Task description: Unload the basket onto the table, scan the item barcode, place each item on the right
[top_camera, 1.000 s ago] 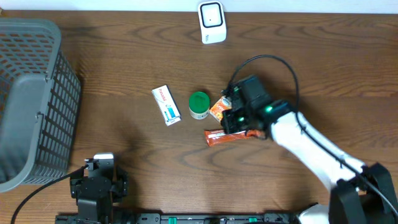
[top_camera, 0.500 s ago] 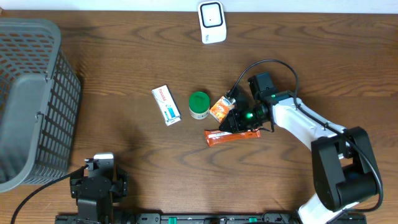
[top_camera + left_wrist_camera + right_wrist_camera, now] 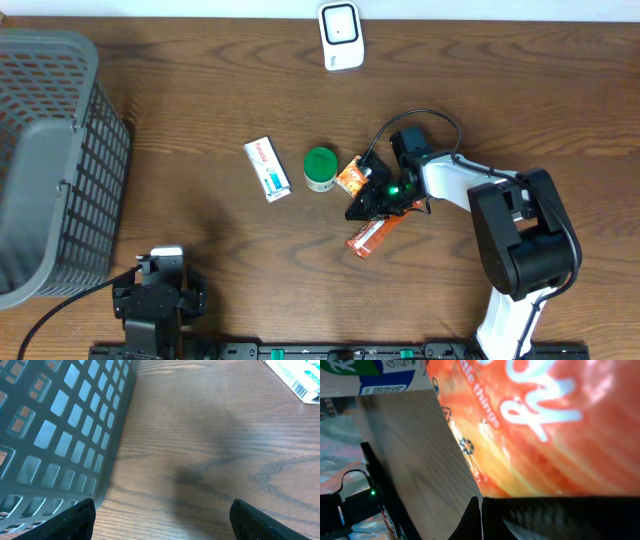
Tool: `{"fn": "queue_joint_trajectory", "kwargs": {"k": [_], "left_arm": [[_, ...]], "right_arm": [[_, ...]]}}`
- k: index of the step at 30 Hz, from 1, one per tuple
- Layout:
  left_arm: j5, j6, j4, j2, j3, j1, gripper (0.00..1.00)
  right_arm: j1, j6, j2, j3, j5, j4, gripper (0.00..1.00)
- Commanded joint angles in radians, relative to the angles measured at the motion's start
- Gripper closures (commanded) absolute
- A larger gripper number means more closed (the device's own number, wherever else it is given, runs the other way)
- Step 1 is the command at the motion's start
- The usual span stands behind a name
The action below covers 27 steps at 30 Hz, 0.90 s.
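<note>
An orange snack bar [image 3: 370,237] lies slanted on the wooden table, just below my right gripper [image 3: 355,211]. That gripper is shut, its tips low by the bar's lower left part. In the right wrist view the orange wrapper [image 3: 545,425] fills the frame right behind the closed fingertips [image 3: 481,515]; nothing shows between them. A small orange packet [image 3: 352,176], a green-lidded jar [image 3: 320,168] and a white box [image 3: 267,168] lie in a row to the left. The white scanner [image 3: 341,36] stands at the far edge. My left gripper [image 3: 160,290] rests open at the near left, empty [image 3: 162,520].
A grey mesh basket [image 3: 50,160] occupies the left side, its wall close to my left gripper [image 3: 60,425]. The white box's end [image 3: 297,375] shows at the top right of the left wrist view. A black cable [image 3: 420,100] loops over the right arm.
The right arm has folded in and its gripper has dropped lower. The orange bar has swung from lying level to a slant, its left end now nearer the front. The left arm has not moved.
</note>
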Motion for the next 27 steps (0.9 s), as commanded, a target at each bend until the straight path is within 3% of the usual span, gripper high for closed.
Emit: {"fn": "queue_joint_trajectory", "kwargs": {"k": [1,6,12,21,27], "left_arm": [[-0.003,-0.011,-0.002,-0.002,0.006,0.003,0.14],[-0.003,-0.011,-0.002,-0.002,0.006,0.003,0.14],[-0.003,-0.011,-0.002,-0.002,0.006,0.003,0.14],[-0.003,-0.011,-0.002,-0.002,0.006,0.003,0.14],[-0.003,-0.011,-0.002,-0.002,0.006,0.003,0.14]], "right_arm": [[-0.001,0.001,0.043,-0.004,0.132,-0.007,0.99],[-0.002,-0.004,-0.014,-0.003,0.060,-0.003,0.99],[-0.002,-0.003,-0.226,-0.003,0.055,-0.086,0.99],[-0.001,0.062,-0.365,-0.007,0.371,-0.389,0.99],[0.005,0.100,-0.364,-0.046,0.406,-0.358,0.99]]}}
